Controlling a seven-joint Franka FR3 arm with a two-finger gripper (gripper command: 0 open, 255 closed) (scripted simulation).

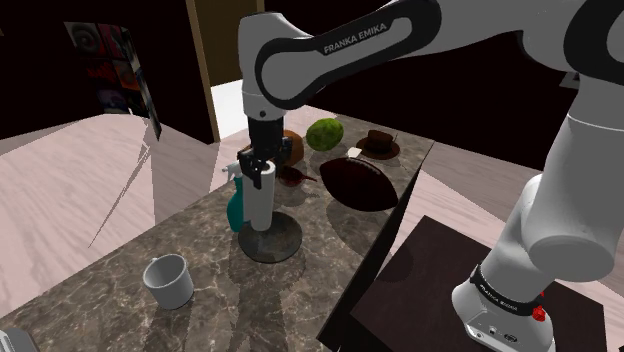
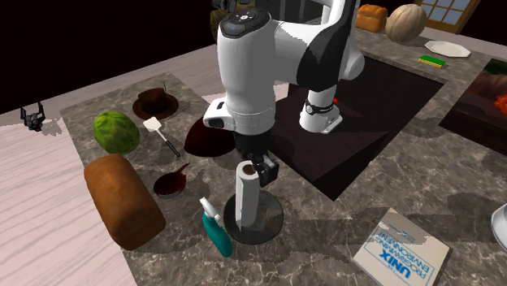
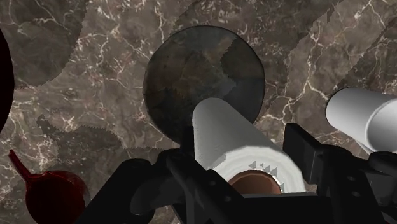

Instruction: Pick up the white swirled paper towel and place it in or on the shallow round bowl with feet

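From my console, the gripper (image 1: 262,160) has its two black fingers clamped on the top end of the white paper towel roll (image 1: 260,203), one on each side of the brown core, as the wrist view shows. The roll is upright, centred over the shallow dark round bowl (image 1: 288,245) on the dark veined counter (image 1: 200,305). I cannot tell whether its lower end touches the bowl or sits just clear of it. Gripping at the top keeps the fingers away from the teal spray bottle (image 1: 236,208), which is just beside the bowl. I judge the placing nearly done. Next I would settle the roll and release gently, since a tall roll may topple.
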